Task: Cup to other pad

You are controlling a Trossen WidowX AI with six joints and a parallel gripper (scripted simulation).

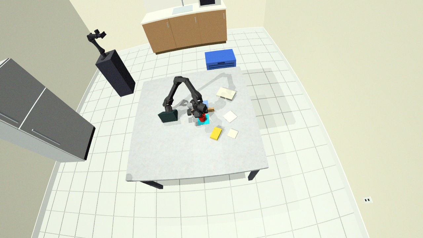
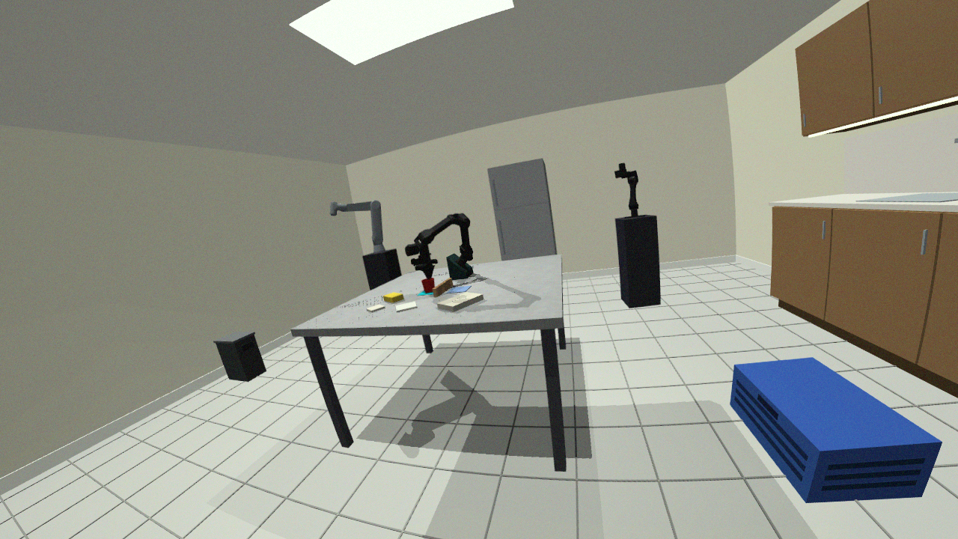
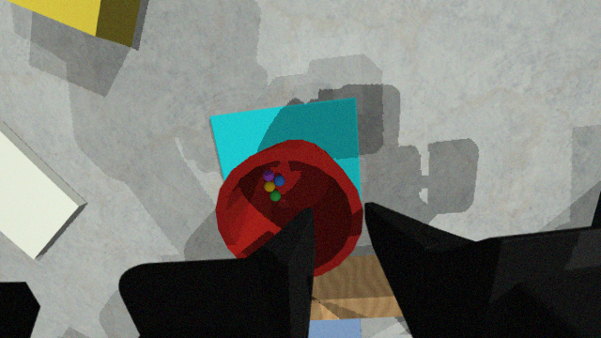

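The red tapered cup (image 3: 286,202) stands upright on the flat cyan square pad (image 3: 244,136), toward that pad's near edge, with four small coloured marbles (image 3: 273,186) clustered at its bottom. The black parallel-jaw gripper (image 3: 335,221) sits directly above the cup's near rim; its jaws are spread partway, one finger inside the rim and one outside, with a visible gap on either side of the wall, so it grips nothing. The cup lies straight below and slightly ahead of the gripper, its axis vertical, which suggests the release is made and the only move left is a clean vertical lift; any sideways drift would likely catch the rim and tip the cup. Room is tight behind: a light brown wooden block (image 3: 354,286) lies just behind the cup, and beyond it shows a strip of the pale blue flat pad (image 3: 334,329). A yellow rectangular block (image 1: 216,133) and two flat cream tiles (image 1: 230,116) lie well apart on the far side. The grey speckled table (image 1: 165,153) has open surface ahead of the cyan pad. Above the cup nothing obstructs.
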